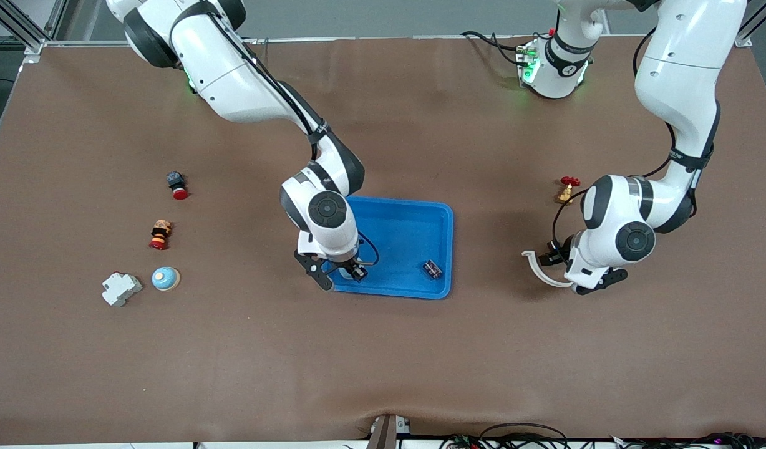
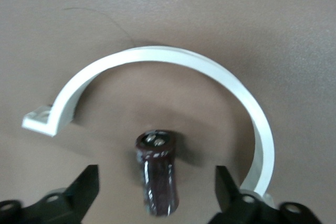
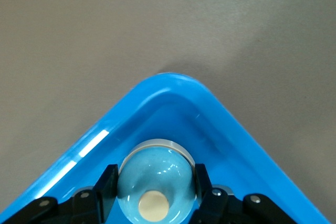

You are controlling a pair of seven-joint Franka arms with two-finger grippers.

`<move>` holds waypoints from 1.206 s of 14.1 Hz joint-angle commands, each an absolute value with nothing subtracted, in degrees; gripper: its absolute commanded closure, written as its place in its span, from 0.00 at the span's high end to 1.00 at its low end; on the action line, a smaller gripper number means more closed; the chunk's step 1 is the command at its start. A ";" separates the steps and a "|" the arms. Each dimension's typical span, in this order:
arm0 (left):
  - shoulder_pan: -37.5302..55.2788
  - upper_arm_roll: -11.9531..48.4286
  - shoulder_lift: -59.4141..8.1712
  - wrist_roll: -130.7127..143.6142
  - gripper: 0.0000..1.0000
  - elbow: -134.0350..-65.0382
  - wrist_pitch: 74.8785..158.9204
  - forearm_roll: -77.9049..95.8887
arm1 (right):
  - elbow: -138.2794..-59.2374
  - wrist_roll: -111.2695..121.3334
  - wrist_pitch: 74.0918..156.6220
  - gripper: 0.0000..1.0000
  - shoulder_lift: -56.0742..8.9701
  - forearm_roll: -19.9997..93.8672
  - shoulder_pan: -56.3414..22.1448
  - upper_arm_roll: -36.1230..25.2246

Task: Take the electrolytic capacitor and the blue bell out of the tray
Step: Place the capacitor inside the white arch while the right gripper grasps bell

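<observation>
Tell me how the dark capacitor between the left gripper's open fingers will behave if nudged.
The capacitor is a smooth cylinder lying on its side, so it will probably roll. Its glossy sleeve looks slippery. The white curved clip arcs around it and might stop it.

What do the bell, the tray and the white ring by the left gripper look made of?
Bell: glossy pale-blue dome, likely painted metal or glazed; sharp highlights, cream button on top.
Tray: smooth blue plastic, judging by its rounded moulded rim and sheen.
White ring: matte white open band with a flat tab, probably plastic.
</observation>
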State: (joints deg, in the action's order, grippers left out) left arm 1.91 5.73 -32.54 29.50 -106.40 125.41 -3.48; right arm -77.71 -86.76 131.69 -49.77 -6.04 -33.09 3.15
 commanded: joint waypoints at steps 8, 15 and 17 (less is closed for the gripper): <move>2.20 5.71 -29.27 32.41 1.00 -87.11 96.51 4.98 | -74.87 -72.10 118.92 0.00 -42.64 -5.01 -23.92 9.23; 6.85 5.71 -31.37 51.23 1.00 -79.20 96.68 7.91 | -90.23 -57.94 121.19 0.00 -33.32 -5.10 -15.39 9.14; 8.43 5.71 -31.64 53.34 1.00 -78.93 98.25 7.91 | -97.78 -53.11 126.62 0.00 -29.99 -5.10 -12.67 9.14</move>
